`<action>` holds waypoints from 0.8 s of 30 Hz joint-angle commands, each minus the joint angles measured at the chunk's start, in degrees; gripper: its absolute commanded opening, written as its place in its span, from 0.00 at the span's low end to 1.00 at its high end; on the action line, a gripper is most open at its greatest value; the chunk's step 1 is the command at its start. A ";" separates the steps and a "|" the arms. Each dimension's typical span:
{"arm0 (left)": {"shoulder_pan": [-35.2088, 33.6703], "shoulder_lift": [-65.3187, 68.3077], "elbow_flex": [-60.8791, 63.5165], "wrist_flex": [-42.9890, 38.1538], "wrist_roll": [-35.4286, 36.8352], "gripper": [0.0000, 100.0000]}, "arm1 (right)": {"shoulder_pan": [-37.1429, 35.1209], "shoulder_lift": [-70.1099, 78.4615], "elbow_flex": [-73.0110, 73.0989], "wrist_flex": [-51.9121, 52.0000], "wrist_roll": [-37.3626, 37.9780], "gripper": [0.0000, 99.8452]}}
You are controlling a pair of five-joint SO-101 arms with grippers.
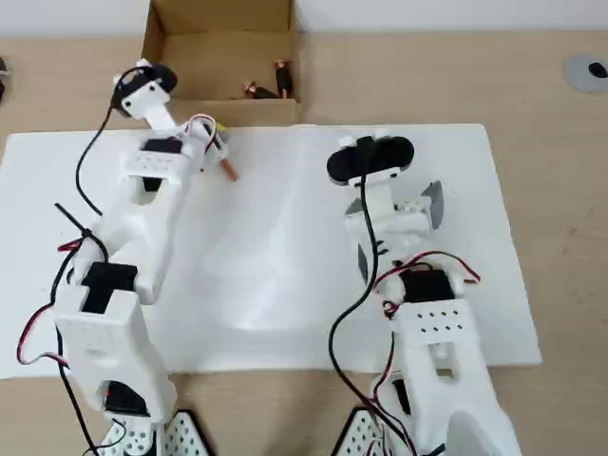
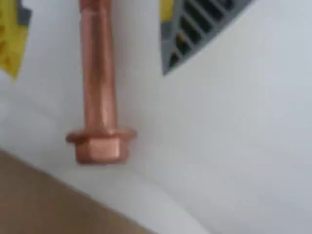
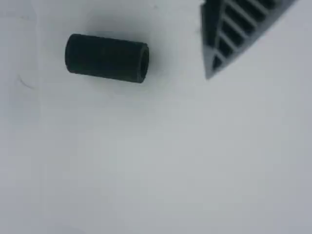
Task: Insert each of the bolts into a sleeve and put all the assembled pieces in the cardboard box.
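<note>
Wooden bench, covered across most of its middle by a white sheet, carries two white arms side by side. Near the sheet's far left corner the left pincer is open around a copper bolt, a finger on either side of the shaft. The bolt's long axis slants toward the near right, with the hexagonal head outermost, beyond the fingers. The black sleeve lies on its side on the sheet, one open end showing, just beside the right pincer, which is released and holds nothing. Which way the sleeve points along the bench cannot be told. A cardboard box sits open at the bench's far edge, left of centre, with assembled pieces near its front wall. The arms stand well apart, with white sheet spanning between them.
</note>
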 commanded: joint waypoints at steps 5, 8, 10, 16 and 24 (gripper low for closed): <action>-0.44 1.80 -6.33 2.02 0.44 0.20 | 0.84 -1.36 0.13 -1.32 -0.53 0.44; 0.35 4.53 -8.18 2.64 0.44 0.20 | 0.84 -1.36 0.13 -1.32 -0.53 0.44; 0.62 5.76 -9.58 4.04 0.44 0.20 | 0.84 -1.36 0.13 -1.32 -0.53 0.44; 0.70 9.36 -14.07 7.38 0.44 0.20 | 0.92 -1.36 0.22 -1.32 -0.53 0.44; 0.70 13.14 -19.25 11.25 0.44 0.16 | 1.01 -1.36 0.31 -1.05 -0.53 0.44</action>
